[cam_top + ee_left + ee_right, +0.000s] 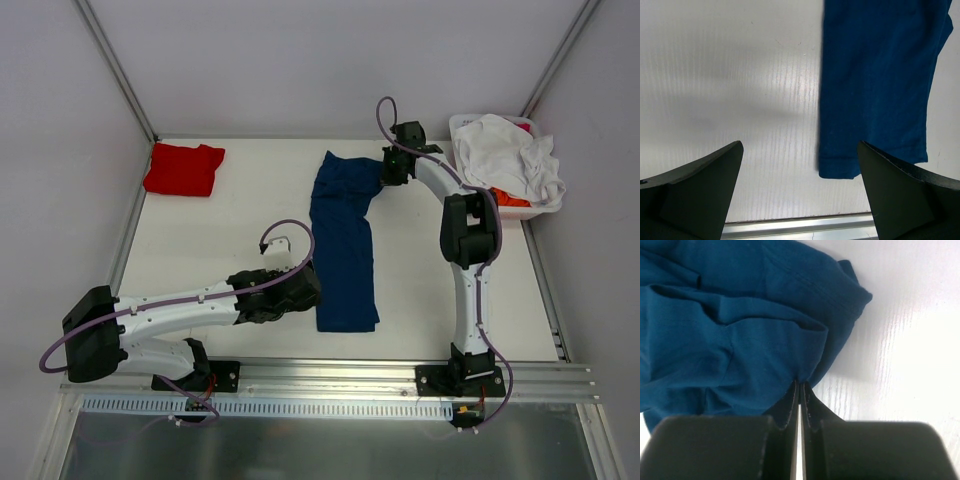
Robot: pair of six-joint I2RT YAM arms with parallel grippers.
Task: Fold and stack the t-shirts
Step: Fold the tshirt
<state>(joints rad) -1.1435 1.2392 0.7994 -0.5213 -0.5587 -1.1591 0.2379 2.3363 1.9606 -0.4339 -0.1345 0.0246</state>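
Note:
A navy blue t-shirt (344,240) lies folded into a long strip down the middle of the table; its print does not show. My right gripper (385,172) is shut on the shirt's far right corner (805,367), pinching bunched cloth. My left gripper (300,290) is open and empty, just left of the shirt's near end (875,100). A folded red t-shirt (183,168) lies at the far left. White (505,158) and orange (510,198) shirts lie heaped in a basket at the far right.
The white basket (462,124) stands at the far right corner. Metal frame posts rise at the back left (115,65) and back right (560,55). An aluminium rail (330,375) runs along the near table edge, also in the left wrist view (795,227).

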